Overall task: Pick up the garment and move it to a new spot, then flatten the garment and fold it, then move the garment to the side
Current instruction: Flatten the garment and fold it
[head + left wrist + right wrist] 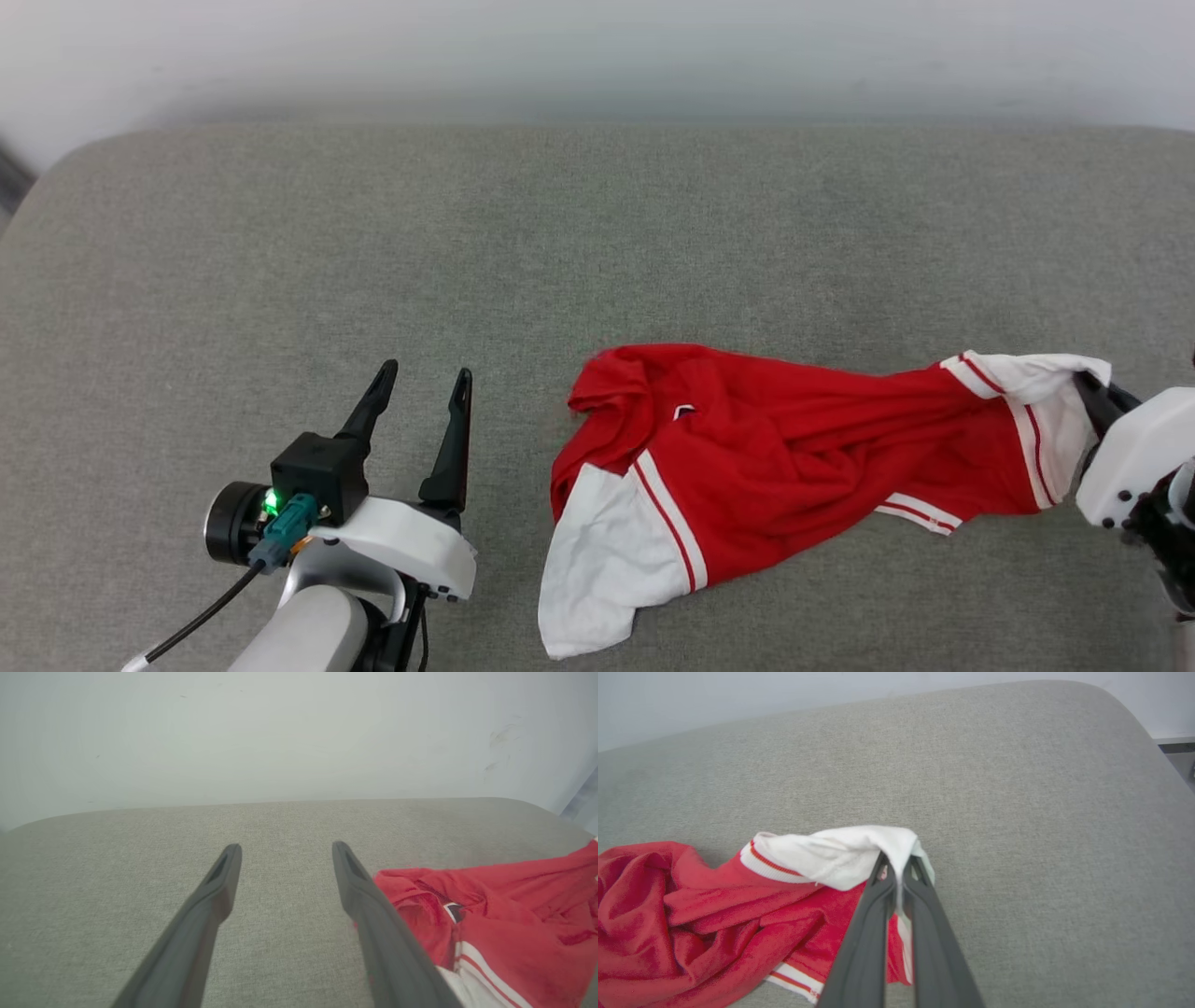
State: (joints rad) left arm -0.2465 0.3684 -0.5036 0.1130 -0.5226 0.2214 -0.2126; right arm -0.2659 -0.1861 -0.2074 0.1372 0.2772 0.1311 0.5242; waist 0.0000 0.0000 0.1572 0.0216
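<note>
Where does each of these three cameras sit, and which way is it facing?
Head view: on the head, looking down at the grey cushion and garment; left gripper and right gripper show.
Left wrist view: on that arm, looking along the open left gripper toward the wall.
Right wrist view: on that arm, looking along the right gripper, shut on the garment's white sleeve.
Shared: all three show the garment.

Grey upholstery (280, 261): coarse woven cloth, matt, faint nap. Garment (794, 439): soft red knit, matt, heavily creased. White sleeve (607, 560) at its 7 o'clock end: same dull cloth, striped trim ribbed. Left gripper (425, 373): fingers dark matt plastic, smooth. Wrist shell (401, 546): white plastic, slight sheen. Right gripper (899, 865): same matt dark fingers. Wall (280, 732) at 12 o'clock: smooth, matt, few scuffs.
</note>
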